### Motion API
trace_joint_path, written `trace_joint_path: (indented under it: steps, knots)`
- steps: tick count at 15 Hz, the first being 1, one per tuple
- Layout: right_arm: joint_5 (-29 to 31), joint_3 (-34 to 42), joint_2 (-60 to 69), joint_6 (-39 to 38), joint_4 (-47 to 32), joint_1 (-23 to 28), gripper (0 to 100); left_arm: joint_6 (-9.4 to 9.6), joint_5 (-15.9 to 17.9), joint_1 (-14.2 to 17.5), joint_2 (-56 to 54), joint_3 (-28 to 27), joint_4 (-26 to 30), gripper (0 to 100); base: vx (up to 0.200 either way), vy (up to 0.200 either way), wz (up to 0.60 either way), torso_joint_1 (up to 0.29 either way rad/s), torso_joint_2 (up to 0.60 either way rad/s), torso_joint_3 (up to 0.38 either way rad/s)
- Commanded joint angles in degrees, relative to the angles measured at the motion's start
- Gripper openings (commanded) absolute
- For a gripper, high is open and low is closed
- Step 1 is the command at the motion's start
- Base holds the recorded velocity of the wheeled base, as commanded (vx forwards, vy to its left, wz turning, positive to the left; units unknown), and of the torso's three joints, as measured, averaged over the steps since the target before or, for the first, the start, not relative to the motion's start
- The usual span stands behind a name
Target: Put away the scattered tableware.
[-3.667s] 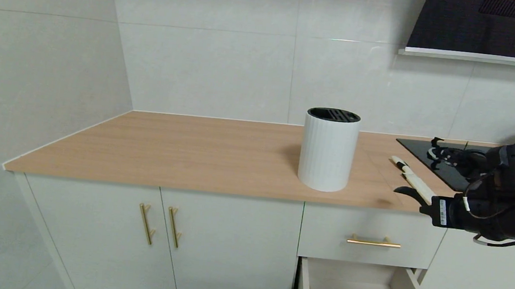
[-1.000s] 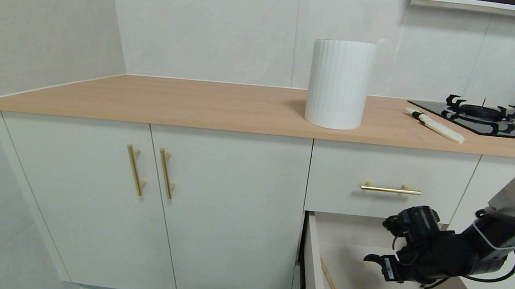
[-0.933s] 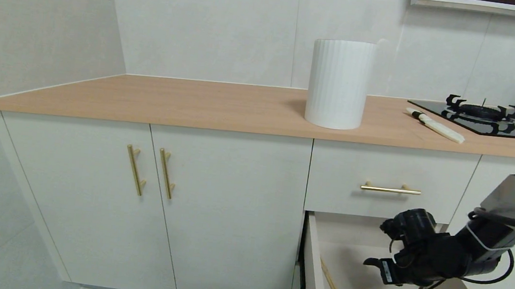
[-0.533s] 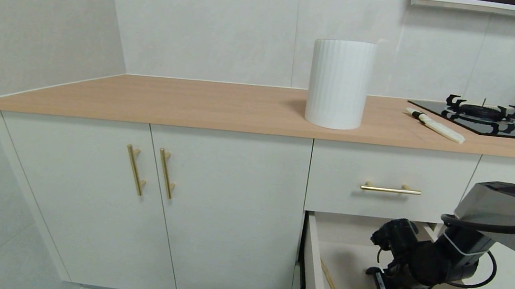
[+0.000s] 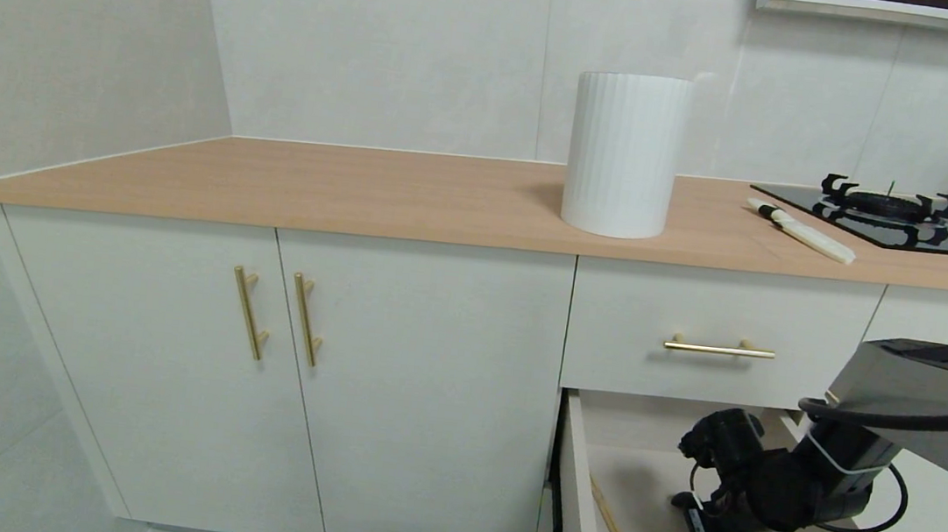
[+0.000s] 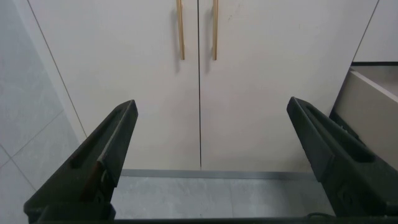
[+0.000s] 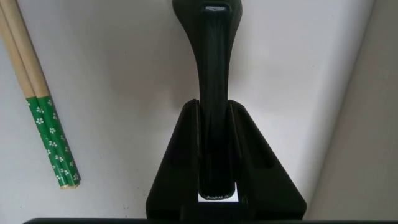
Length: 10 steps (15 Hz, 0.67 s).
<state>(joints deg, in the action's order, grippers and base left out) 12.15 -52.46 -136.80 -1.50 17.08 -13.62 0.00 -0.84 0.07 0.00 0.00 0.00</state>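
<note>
White drawer holds green-tipped chopsticks beside the closed right claw.

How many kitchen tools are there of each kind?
Chopsticks: 2, in the open drawer
Black utensil: 1, held by the right gripper
White knife: 1, on the countertop
White holder: 1, on the countertop
Total: 5
</note>
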Motion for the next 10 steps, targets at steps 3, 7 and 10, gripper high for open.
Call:
trace_joint_path:
  steps: [3, 7, 10]
  knots:
    - [0.06, -0.01, -0.13, -0.17, 0.06, -0.01, 0, 0.0, -0.04, 0.01, 0.0, 0.0, 0.0, 100, 0.0, 0.0, 0.0, 0.0, 0.0, 0.0]
    - [0.06, -0.01, -0.13, -0.26, 0.06, -0.01, 100, 0.0, -0.04, 0.01, 0.0, 0.0, 0.0, 100, 0.0, 0.0, 0.0, 0.0, 0.0, 0.0]
    - [-0.03, 0.07, -0.13, -0.35, 0.15, -0.01, 100, 0.0, -0.04, 0.01, 0.0, 0.0, 0.0, 100, 0.0, 0.0, 0.0, 0.0, 0.0, 0.0]
